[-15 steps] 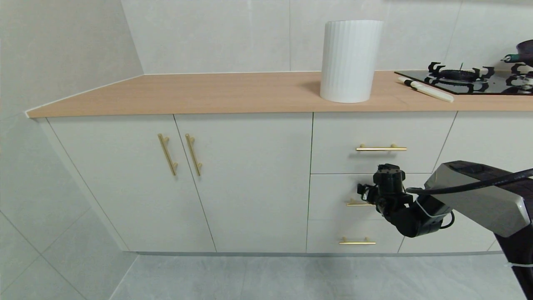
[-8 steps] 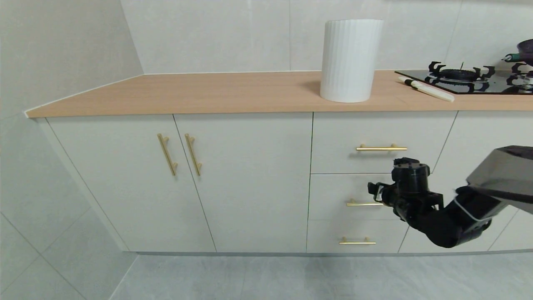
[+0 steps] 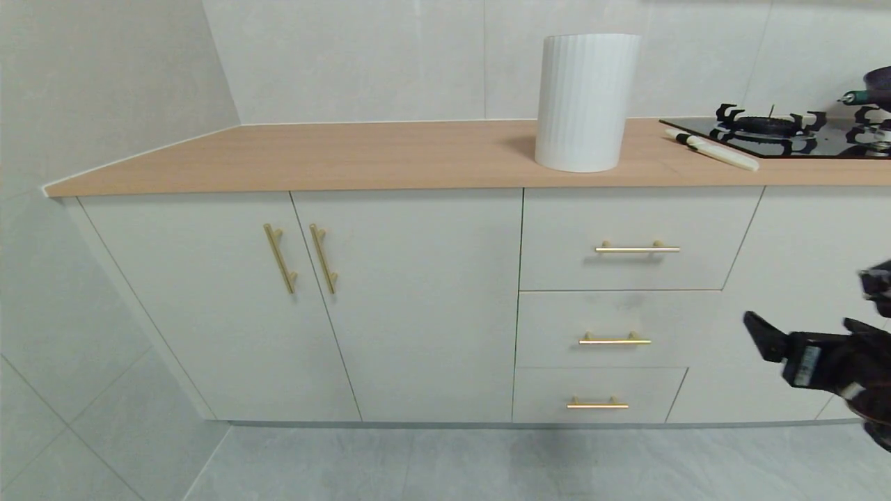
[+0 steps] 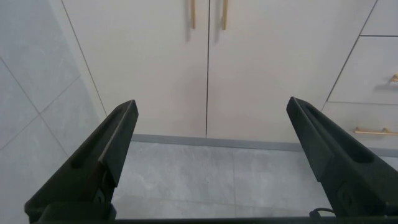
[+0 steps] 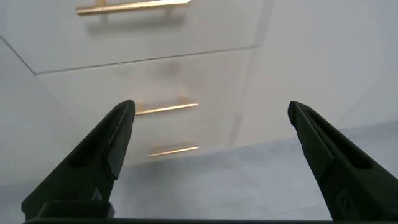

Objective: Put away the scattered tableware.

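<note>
A white knife (image 3: 717, 150) lies on the wooden counter (image 3: 362, 156) beside the gas hob (image 3: 779, 132). Left of it stands a tall white ribbed holder (image 3: 586, 101). Below are three shut drawers with gold handles: top (image 3: 637, 248), middle (image 3: 614, 340), bottom (image 3: 596, 404). My right gripper (image 3: 807, 306) hangs low at the right edge, in front of the cabinet and right of the drawers, open and holding nothing. In the right wrist view the gripper (image 5: 211, 107) faces the middle handle (image 5: 165, 108). My left gripper (image 4: 211, 109) is open and empty, facing the double doors (image 4: 208, 68) low down.
Two cabinet doors with vertical gold handles (image 3: 280, 257) fill the left half of the unit. Grey tiled floor (image 3: 445, 463) lies in front. A tiled wall (image 3: 104, 104) closes the left side. A dark pan (image 3: 878, 80) sits on the hob.
My right arm has pulled back to the right, away from the middle drawer's handle, and now sits near the picture's edge. The drawers stay shut. Nothing on the counter moved.
</note>
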You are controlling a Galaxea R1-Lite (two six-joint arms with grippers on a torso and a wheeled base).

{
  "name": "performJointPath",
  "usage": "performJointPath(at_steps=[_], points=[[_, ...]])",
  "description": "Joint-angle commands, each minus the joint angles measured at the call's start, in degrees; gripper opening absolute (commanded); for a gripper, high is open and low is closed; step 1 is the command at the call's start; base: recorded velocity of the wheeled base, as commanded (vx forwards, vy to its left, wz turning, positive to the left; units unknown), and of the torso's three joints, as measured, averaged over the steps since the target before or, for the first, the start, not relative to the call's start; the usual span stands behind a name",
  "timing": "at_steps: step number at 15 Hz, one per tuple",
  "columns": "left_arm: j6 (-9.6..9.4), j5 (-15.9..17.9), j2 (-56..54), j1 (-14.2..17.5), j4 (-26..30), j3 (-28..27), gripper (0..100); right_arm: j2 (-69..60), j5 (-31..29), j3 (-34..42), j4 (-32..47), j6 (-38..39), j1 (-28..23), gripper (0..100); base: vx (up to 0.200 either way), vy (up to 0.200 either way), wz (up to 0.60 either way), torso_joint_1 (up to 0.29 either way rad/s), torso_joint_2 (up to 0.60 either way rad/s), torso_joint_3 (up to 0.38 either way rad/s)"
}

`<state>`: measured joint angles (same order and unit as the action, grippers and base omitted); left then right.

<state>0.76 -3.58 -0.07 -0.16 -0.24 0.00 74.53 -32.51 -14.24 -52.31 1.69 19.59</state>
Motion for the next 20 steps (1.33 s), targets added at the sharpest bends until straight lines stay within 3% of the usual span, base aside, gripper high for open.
performJointPath(at_steps=[1,3,5,7,10,12,13,14,20], points=[[0.04,-0.02,0.07,-0.02,-0.02,0.0,100,-33.93,-2.56,14.24,5.99,-15.41,-7.2,100,0.0,0.0,0.0,0.0,0.0,0.0],[0.04,-0.02,0.07,-0.02,-0.02,0.0,100,-44.47,-2.47,13.62,17.68,-15.76,-13.17,100,0.0,0.0,0.0,0.0,0.0,0.0],[0.04,-0.02,0.07,-0.02,-0.02,0.0,100,-63.63,-2.29,9.84,40.62,-16.9,-15.28,100,0.0,0.0,0.0,0.0,0.0,0.0],[0.04,-0.02,0.07,-0.02,-0.02,0.0,100,-72.69,-2.2,7.65,54.07,-16.46,-19.06,100,0.0,0.0,0.0,0.0,0.0,0.0],[0.04,-0.02,0.07,-0.02,-0.02,0.0,100,-74.53,-3.52,10.72,51.87,-13.91,-19.68,100,0.0,0.0,0.0,0.0,0.0,0.0],[0.04,-0.02,0.07,-0.02,-0.02,0.0,100,-74.45,3.51,14.24,47.74,-12.24,-19.68,100,0.0,0.0,0.0,0.0,0.0,0.0],[0.04,-0.02,0.07,-0.02,-0.02,0.0,100,-74.45,3.95,14.24,47.65,-12.24,-19.68,100,0.0,0.0,0.0,0.0,0.0,0.0],[0.04,-0.02,0.07,-0.02,-0.02,0.0,100,-74.45,11.77,14.24,48.0,-7.41,-19.68,100,0.0,0.0,0.0,0.0,0.0,0.0],[0.04,-0.02,0.07,-0.02,-0.02,0.0,100,-74.45,25.39,14.24,48.35,-5.3,-19.68,100,0.0,0.0,0.0,0.0,0.0,0.0]])
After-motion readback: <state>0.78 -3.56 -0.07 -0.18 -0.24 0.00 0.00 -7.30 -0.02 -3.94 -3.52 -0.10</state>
